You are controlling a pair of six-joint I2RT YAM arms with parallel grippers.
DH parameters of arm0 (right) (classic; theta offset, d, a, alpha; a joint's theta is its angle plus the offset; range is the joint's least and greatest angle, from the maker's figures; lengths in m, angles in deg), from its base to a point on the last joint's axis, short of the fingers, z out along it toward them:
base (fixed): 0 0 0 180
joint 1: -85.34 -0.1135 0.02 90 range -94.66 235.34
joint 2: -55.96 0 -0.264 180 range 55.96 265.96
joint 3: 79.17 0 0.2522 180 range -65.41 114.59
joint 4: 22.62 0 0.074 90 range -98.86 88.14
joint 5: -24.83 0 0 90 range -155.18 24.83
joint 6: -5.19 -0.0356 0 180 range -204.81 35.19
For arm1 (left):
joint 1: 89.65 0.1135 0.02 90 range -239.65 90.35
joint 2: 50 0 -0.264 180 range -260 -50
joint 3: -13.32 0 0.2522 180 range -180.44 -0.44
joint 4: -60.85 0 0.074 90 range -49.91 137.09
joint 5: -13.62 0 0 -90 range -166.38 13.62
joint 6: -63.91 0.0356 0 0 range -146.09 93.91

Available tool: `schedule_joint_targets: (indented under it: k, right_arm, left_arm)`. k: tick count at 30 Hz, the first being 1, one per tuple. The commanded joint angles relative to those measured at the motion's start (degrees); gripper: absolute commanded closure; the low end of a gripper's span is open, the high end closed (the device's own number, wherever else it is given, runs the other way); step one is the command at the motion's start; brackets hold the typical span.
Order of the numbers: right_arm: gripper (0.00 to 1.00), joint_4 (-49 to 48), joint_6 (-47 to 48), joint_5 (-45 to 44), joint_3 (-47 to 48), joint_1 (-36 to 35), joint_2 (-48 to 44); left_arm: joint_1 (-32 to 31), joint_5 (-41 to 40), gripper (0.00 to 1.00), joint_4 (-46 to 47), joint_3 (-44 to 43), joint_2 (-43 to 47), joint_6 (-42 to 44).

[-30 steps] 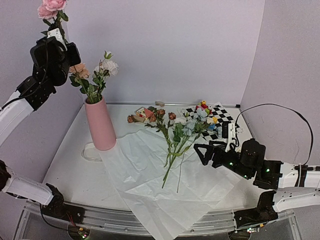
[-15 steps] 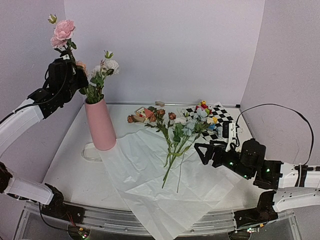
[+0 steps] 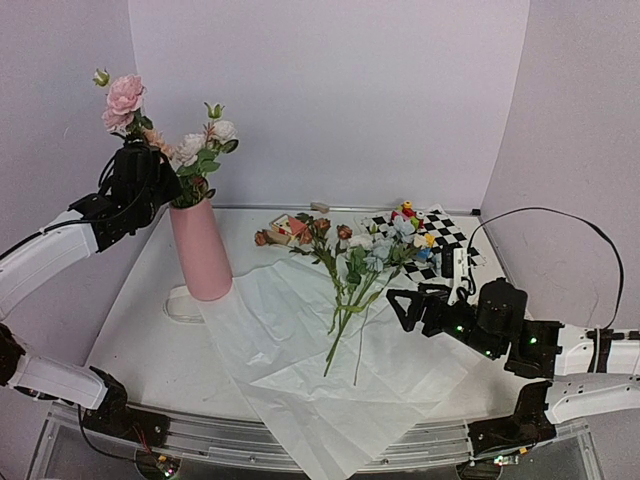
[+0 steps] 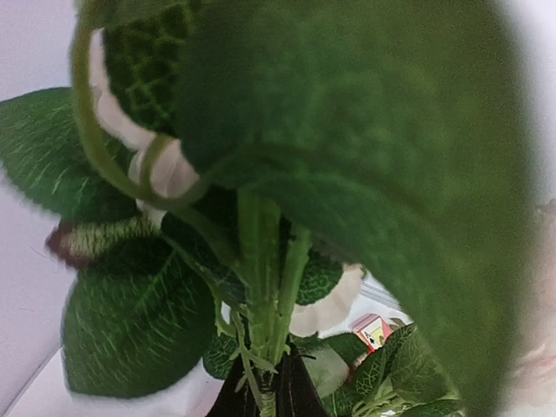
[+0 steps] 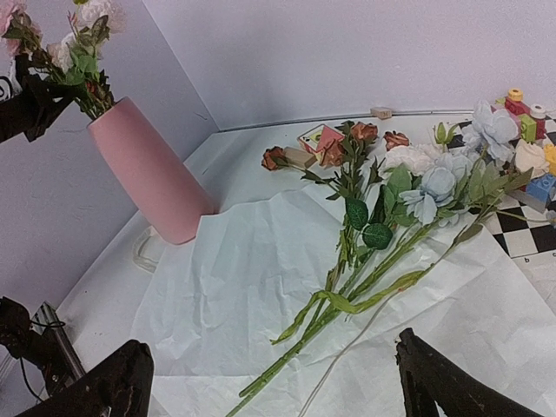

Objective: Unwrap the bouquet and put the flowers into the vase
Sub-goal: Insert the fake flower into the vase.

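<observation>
The pink vase point(image 3: 200, 250) stands at the left of the table with white and peach roses point(image 3: 205, 145) in it. My left gripper point(image 3: 135, 178) is shut on the stem of a pink rose point(image 3: 124, 95), just left of and level with the vase's mouth. In the left wrist view the black fingers point(image 4: 300, 395) pinch green stems point(image 4: 261, 261) and leaves fill the frame. The stem's lower end is hidden. The other flowers point(image 3: 360, 265) lie loose on the spread white paper point(image 3: 300, 340). My right gripper point(image 3: 405, 300) hovers open over the paper, right of the stems point(image 5: 347, 295).
A checkered mat point(image 3: 445, 230) with small toy blocks point(image 3: 408, 212) lies at the back right. A small card box point(image 3: 290, 228) sits behind the flower heads. A pale ribbon loop point(image 3: 178, 303) lies by the vase's base. Walls close in on the left, back and right.
My left arm has come down and to the right with the pink rose, from high above the vase to beside its mouth. The right arm has barely moved.
</observation>
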Motion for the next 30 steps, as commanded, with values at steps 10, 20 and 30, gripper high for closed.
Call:
schedule_joint_targets:
  k: [10, 20, 30]
  right_arm:
    - [0.02, -1.74, -0.35, -1.19, -0.3, -0.33, -1.22]
    - [0.02, -1.82, -0.66, -1.09, -0.38, -0.38, -0.77]
    - [0.02, -1.82, -0.67, -0.4, -0.15, -0.37, -0.62]
  left_arm:
    - [0.1, 4.77, 0.4, -4.36, 3.5, 2.44, -4.74]
    - [0.1, 12.73, 0.23, -10.21, 5.77, 6.88, -5.38]
    - [0.09, 12.39, 0.12, -15.63, 5.81, 13.1, -4.89]
